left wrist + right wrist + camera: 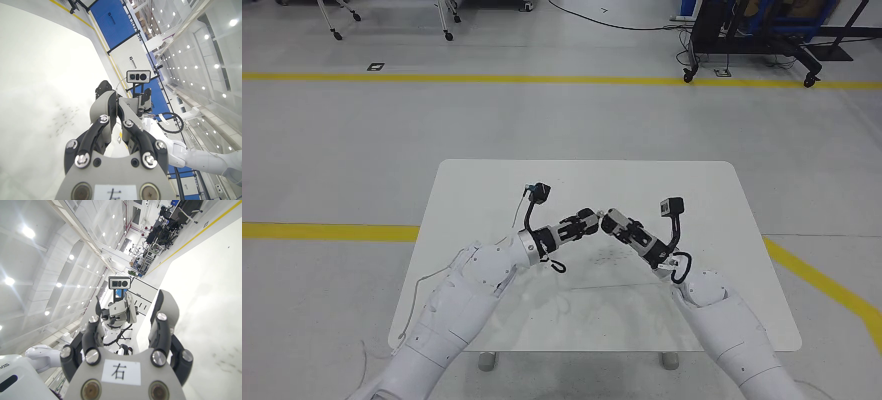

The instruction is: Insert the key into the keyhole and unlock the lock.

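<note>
Left gripper [115, 106] is clenched on a thin silver piece [129, 299], probably the key, above the table [692, 200]. Right gripper [611, 219] faces it close by, fingers spread and empty. Insertion and unlocking, 2 steps, appear still undone.

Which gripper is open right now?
The right gripper: its fingers are spread wide apart. The left gripper is pinched shut on a flat silver piece.

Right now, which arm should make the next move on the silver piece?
Right, probably: the right gripper is open, empty and faces the silver piece that the left gripper clamps above the table.
</note>
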Action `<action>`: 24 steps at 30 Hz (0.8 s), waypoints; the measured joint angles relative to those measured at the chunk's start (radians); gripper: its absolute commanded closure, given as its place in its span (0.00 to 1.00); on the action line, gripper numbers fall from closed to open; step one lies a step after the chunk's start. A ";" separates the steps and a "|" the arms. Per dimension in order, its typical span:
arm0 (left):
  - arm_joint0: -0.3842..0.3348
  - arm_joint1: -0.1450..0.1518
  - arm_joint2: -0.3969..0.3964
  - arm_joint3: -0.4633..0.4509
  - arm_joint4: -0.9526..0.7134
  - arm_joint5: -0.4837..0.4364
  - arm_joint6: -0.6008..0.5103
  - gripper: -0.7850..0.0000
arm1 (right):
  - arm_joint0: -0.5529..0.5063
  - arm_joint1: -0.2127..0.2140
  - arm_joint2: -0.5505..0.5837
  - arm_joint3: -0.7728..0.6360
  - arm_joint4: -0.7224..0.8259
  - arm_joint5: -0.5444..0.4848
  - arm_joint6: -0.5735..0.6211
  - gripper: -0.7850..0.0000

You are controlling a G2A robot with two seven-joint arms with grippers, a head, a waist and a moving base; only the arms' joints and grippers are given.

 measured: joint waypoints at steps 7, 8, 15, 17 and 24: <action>0.009 0.006 -0.023 -0.016 -0.096 0.001 -0.101 1.00 | 0.020 0.012 0.022 -0.007 -0.094 0.043 0.040 0.00; 0.006 0.009 -0.032 -0.015 -0.119 0.003 -0.139 1.00 | 0.032 0.019 0.039 -0.005 -0.138 0.050 0.066 0.00; -0.024 0.030 -0.038 -0.052 -0.034 0.028 -0.329 1.00 | 0.032 0.065 0.147 -0.056 -0.251 -0.054 0.270 0.16; -0.029 0.033 -0.029 -0.065 -0.015 0.007 -0.382 1.00 | 0.033 0.076 0.155 -0.075 -0.250 -0.050 0.350 0.34; -0.042 0.036 0.005 -0.065 0.006 -0.034 -0.452 1.00 | 0.054 0.091 0.130 -0.062 -0.122 -0.020 0.564 0.58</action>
